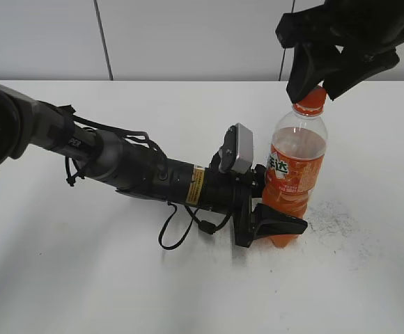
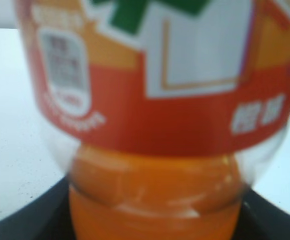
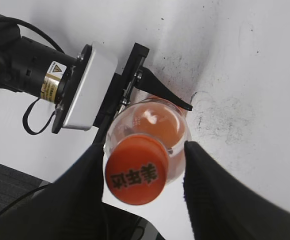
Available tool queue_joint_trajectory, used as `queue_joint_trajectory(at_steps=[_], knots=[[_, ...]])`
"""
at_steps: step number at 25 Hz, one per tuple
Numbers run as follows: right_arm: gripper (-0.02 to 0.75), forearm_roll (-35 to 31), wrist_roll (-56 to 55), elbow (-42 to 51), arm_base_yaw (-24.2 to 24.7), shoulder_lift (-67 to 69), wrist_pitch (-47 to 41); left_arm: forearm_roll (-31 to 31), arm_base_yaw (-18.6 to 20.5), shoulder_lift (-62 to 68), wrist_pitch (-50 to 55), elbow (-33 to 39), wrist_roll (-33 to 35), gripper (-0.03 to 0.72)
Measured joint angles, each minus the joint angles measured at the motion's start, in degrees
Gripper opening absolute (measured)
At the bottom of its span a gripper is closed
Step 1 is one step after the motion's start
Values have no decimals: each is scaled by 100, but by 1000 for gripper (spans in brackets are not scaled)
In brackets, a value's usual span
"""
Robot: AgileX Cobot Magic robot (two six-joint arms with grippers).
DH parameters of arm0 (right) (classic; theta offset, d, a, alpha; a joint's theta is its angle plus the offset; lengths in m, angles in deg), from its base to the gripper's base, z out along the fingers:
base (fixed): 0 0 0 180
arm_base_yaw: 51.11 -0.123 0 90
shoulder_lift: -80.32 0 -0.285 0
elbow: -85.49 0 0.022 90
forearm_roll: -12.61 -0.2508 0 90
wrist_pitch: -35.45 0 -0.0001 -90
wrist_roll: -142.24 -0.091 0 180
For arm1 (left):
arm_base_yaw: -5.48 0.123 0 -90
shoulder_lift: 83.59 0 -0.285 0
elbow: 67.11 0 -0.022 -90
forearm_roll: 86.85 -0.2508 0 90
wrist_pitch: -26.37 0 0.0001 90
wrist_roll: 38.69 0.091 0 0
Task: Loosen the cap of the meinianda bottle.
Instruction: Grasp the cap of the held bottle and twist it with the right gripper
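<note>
The meinianda bottle (image 1: 296, 167) stands upright on the white table, holding orange drink and wearing an orange label. My left gripper (image 1: 277, 224) lies low along the table and is shut on the bottle's lower body. The left wrist view shows the bottle (image 2: 160, 125) filling the frame, with dark jaws (image 2: 155, 220) at both bottom corners. The orange cap (image 3: 136, 169), with printed characters on top, sits on the neck (image 1: 311, 103). My right gripper (image 3: 144, 167) comes down from above and straddles the cap, open. Its left finger is close against the cap; a gap shows on the right.
The left arm (image 1: 118, 163) stretches across the table from the left, with a loose black cable (image 1: 177, 233) under it. Dark scuff marks (image 1: 334, 223) cover the table right of the bottle. A grey wall stands behind the table's far edge.
</note>
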Motion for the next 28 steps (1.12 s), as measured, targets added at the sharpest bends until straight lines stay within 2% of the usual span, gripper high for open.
queue_joint_trajectory(at_steps=[2, 6, 11, 13, 17, 20, 24, 26, 28], knots=[[370, 7, 33, 0, 0, 0, 0, 0, 0, 0, 0, 0, 0, 499], [262, 7, 264, 0, 0, 4, 0, 14, 0, 0, 0, 0, -7, 499], [262, -11, 951, 0, 0, 4, 0, 14, 0, 0, 0, 0, -7, 494], [262, -17, 1798, 0, 0, 4, 0, 14, 0, 0, 0, 0, -7, 494], [262, -24, 4734, -5, 0, 4, 0, 14, 0, 0, 5, 0, -7, 494], [262, -35, 5770, -5, 0, 4, -5, 14, 0, 0, 5, 0, -7, 492], [262, -30, 5826, -5, 0, 4, -11, 14, 0, 0, 5, 0, -7, 491], [270, -16, 5287, -5, 0, -1, -11, 14, 0, 0, 5, 0, -7, 491], [354, 45, 4427, 1, 0, -1, -12, 14, 0, 0, 5, 0, -12, 491]])
